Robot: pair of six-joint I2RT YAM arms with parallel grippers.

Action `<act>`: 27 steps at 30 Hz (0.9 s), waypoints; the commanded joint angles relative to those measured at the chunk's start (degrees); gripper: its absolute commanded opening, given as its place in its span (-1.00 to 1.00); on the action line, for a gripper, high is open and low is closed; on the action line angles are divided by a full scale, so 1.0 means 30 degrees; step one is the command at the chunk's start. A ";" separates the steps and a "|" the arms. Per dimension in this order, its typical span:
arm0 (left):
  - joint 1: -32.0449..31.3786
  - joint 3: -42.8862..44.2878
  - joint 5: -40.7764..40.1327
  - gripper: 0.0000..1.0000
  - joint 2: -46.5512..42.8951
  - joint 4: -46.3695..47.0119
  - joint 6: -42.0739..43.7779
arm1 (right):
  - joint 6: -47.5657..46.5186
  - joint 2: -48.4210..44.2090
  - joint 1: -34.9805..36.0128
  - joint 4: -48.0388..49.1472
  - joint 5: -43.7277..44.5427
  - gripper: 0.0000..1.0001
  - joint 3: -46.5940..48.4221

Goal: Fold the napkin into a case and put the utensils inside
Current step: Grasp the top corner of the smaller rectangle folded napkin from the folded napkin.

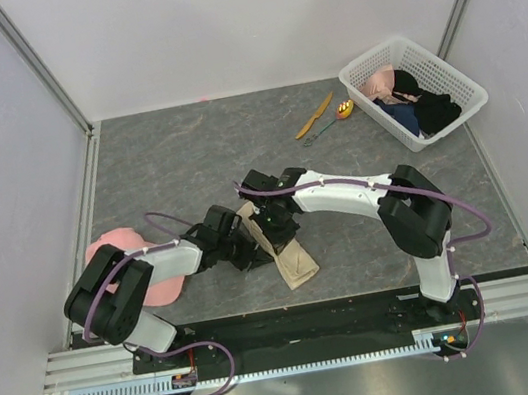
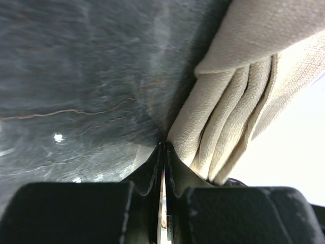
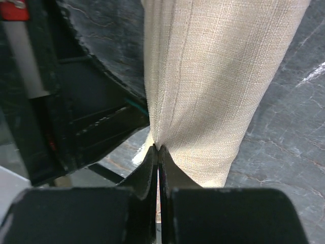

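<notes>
The napkin, folded into a narrow strip, lies at the near middle of the worktop. The left pincer is pressed together on an edge of its layered folds, and the right pincer pinches the cloth too. The orange knife and the spoon lie side by side far back, near the white basket.

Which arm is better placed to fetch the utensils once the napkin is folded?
Likely right. The left gripper and right gripper both pinch the napkin, but the knife and spoon lie at the far right beside the basket, on the right arm's side.
</notes>
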 commanded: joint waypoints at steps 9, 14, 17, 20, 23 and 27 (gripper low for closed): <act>-0.0505 -0.0417 -0.0649 -0.85 -0.0652 -0.0070 -0.0274 | 0.1411 -0.0220 -0.0122 0.1795 -0.1635 -1.00 -0.0837; -0.0505 -0.1062 -0.0766 -0.85 -0.1649 -0.0364 -0.0537 | 0.1674 0.0337 -0.0356 0.4138 -0.2015 -1.00 -0.2799; -0.0271 -0.1326 -0.0854 -0.83 -0.2557 -0.0860 -0.0451 | 0.1966 0.0368 -0.0620 0.5573 -0.3038 -1.00 -0.3971; 0.0752 -0.1939 0.0284 -0.83 -0.3378 -0.0077 -0.1468 | 0.2084 0.0134 -0.1001 0.6570 -0.4178 -0.73 -0.4909; 0.2217 -0.1681 0.1020 -0.82 -0.3352 0.1101 -0.1449 | 0.2172 -0.0393 -0.1293 0.7071 -0.4448 -0.67 -0.5613; 0.2747 0.0748 0.1490 -0.85 -0.1947 0.0547 -0.0101 | 0.2201 -0.1299 -0.1528 0.7334 -0.4595 -0.56 -0.6111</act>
